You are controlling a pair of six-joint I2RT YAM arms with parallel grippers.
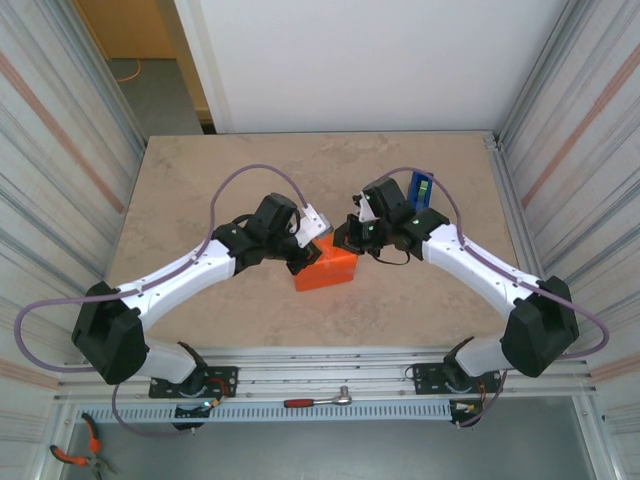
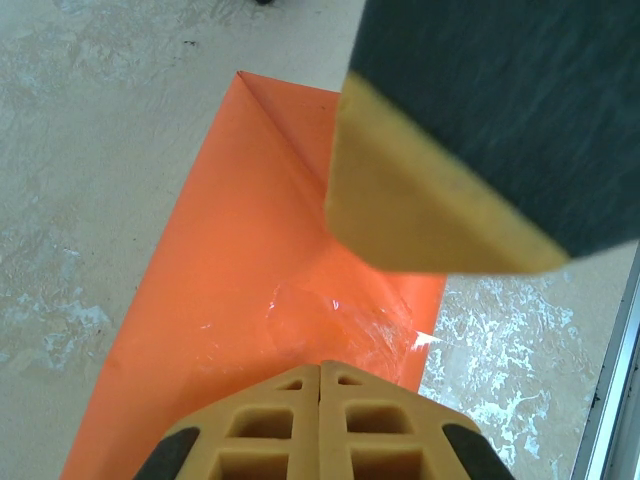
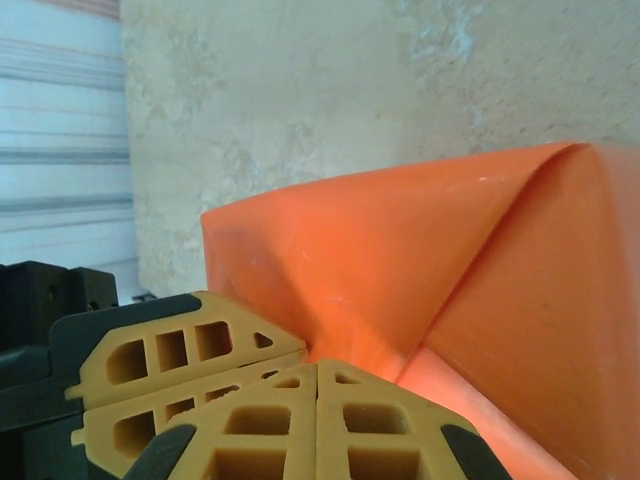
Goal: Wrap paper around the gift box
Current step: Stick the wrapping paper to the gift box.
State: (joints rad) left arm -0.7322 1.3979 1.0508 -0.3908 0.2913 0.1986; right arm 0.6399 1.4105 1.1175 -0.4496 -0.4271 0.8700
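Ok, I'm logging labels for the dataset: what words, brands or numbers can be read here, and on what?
None readable.
The plain bright orange paper bears no print.
The blue tape dispenser has a green patch, too small to read.

white arms (image 1: 190,268), black joints (image 1: 110,338), purple cables (image 1: 258,166)
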